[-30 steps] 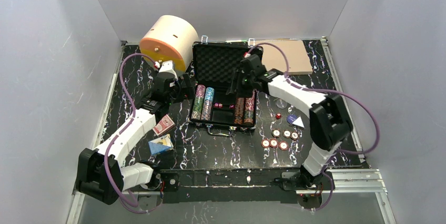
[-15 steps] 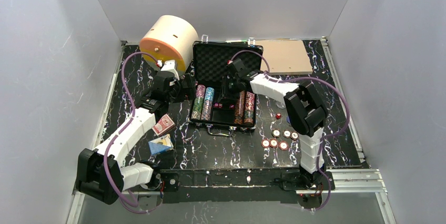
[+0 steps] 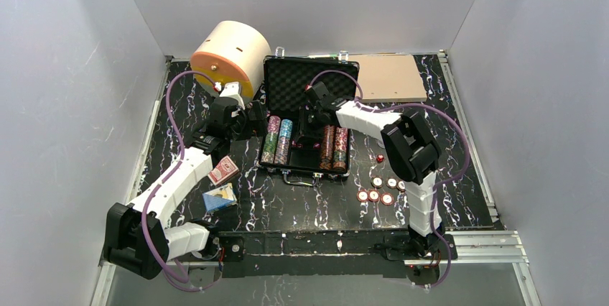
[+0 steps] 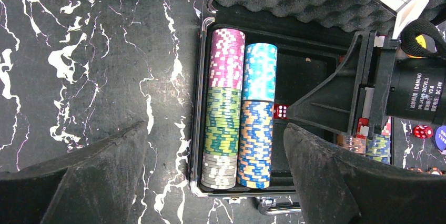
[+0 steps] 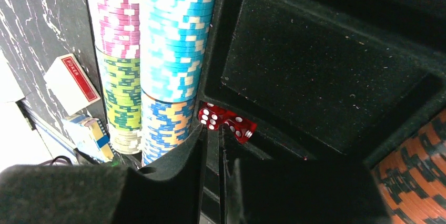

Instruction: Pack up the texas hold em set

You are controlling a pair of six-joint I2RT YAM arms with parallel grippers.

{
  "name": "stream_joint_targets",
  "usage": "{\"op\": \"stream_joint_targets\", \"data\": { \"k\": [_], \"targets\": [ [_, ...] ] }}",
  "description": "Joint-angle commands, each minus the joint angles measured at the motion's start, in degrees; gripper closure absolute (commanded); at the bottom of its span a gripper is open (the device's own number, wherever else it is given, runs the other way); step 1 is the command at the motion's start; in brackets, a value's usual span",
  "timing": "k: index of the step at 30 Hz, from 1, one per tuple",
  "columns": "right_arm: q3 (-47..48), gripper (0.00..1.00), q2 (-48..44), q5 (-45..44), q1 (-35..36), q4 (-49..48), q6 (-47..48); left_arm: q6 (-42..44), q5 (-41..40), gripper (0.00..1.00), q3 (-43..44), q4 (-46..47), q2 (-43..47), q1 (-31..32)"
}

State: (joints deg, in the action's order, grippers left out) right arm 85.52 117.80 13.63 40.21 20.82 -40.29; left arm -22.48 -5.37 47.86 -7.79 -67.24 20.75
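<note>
Texas hold em briefcase (image 3: 291, 83) is lying open at the middle of the counter (image 3: 301, 205), with striped chip stacks (image 4: 226, 129) filling its left and right slots. The right gripper (image 5: 218, 134) is reaching into the middle compartment, its jaws drawn almost together with nothing visible between them. Two red dice (image 5: 227, 122) are sitting side by side just beyond the tips, their row running across the slit. The left gripper (image 4: 213, 129) is hovering over the case's left edge, jaws wide apart. Loose chips (image 3: 377, 189) and a red die (image 3: 380, 158) are lying right of the case, nearer the right arm, which probably goes there next. The red deck (image 3: 223, 171) and blue deck (image 3: 219, 197) are lying beside the left arm.
</note>
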Motion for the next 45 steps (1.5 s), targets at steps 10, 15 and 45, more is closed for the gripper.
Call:
{"op": "stream_joint_targets", "data": {
  "k": [10, 15, 45],
  "targets": [
    [-0.14, 0.72, -3.39, -1.04, 0.57, -3.42, 1.16, 0.77, -0.14, 0.02, 0.43, -0.38, 0.45, 0.08],
    [-2.30, 0.71, -9.28, -6.37, 0.54, -2.33, 0.71, 0.94, -0.39, 0.02, 0.83, -0.64, 0.54, 0.08],
    [-28.47, 0.39, -32.38, -31.26, -18.75, 21.44, -5.56, -0.79, -0.25, 0.02, 0.77, -1.41, 2.82, 0.41]
  ]
}}
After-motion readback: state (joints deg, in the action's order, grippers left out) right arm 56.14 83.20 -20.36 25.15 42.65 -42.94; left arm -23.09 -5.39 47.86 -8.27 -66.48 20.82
